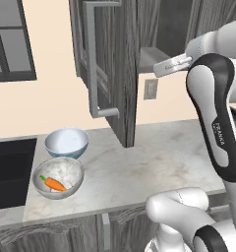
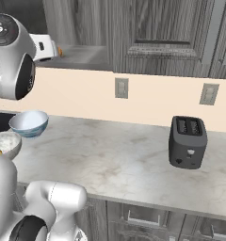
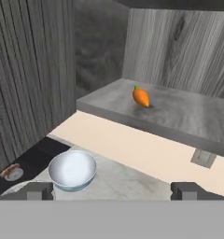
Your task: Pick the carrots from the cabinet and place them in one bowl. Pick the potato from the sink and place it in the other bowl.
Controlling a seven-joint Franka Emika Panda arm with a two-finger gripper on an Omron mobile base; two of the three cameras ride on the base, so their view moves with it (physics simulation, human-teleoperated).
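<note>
Going left to right in our hand view, the black sink [image 3: 25, 161] sits at the lower left edge with the potato [image 3: 11, 172] resting in it as a small tan-brown lump. Just right of that, the pale blue-white bowl [image 3: 73, 169] stands on the marble counter [image 3: 128, 179], with nothing in it. Above and to the right, inside the open cabinet [image 3: 179, 56], the second carrot [image 3: 141, 96] lies on the grey shelf [image 3: 179, 114], green top pointing away and up, narrow tip toward us.

Our gripper [image 3: 112, 190] has its jaws spread as wide as they go, with nothing between them. The carrot sits ahead of the jaws, above them and slightly right of centre, well apart. We judge that its long axis runs roughly away from us, across the line between the fingertips, which should suit a close across its width.

From the left base view, one carrot [image 1: 54, 184] already lies in the mottled grey bowl [image 1: 73, 170], beside the open cabinet door [image 1: 110, 74].
</note>
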